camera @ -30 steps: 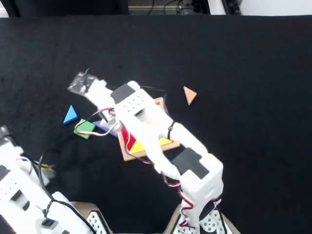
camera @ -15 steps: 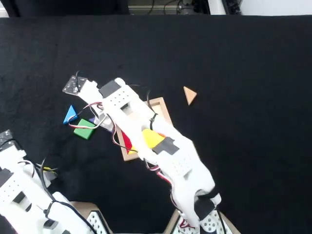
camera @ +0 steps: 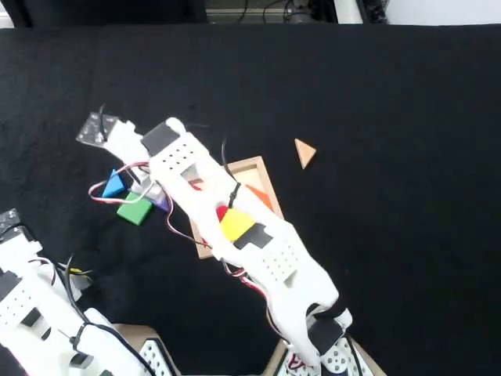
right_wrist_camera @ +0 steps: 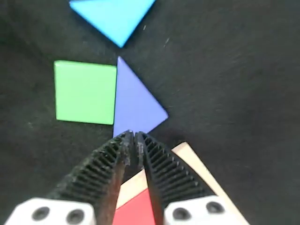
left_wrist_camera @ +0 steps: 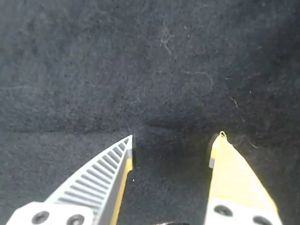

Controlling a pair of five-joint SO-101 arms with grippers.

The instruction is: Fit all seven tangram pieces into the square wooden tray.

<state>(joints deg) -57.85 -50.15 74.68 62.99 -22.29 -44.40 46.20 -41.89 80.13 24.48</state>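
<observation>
- High view: the right arm lies across the tray. A yellow piece, a red piece and an orange piece show in the tray beside the arm. Near the arm's far end, where its gripper works, lie the blue triangle, the green square and the purple triangle. A wooden triangle lies well apart, on the other side of the tray. So four pieces are not yet in the tray, as I judge. The left arm is far from all of them.
- Left wrist view: the left gripper is released, with a wide gap between its fingers. It holds nothing, and under it is the black cloth.
- Right wrist view: the right gripper is clenched on nothing. Its tips are at the near corner of the purple triangle. The green square is just beside this triangle, and the blue triangle is farther ahead. The tray and the red piece are just behind the tips.
- The purple triangle is probably the next piece. To grasp it well, the jaws must first part, then close across its two slanted edges without catching the green square. If it is pushed instead, push slowly toward the tray's corner.
</observation>
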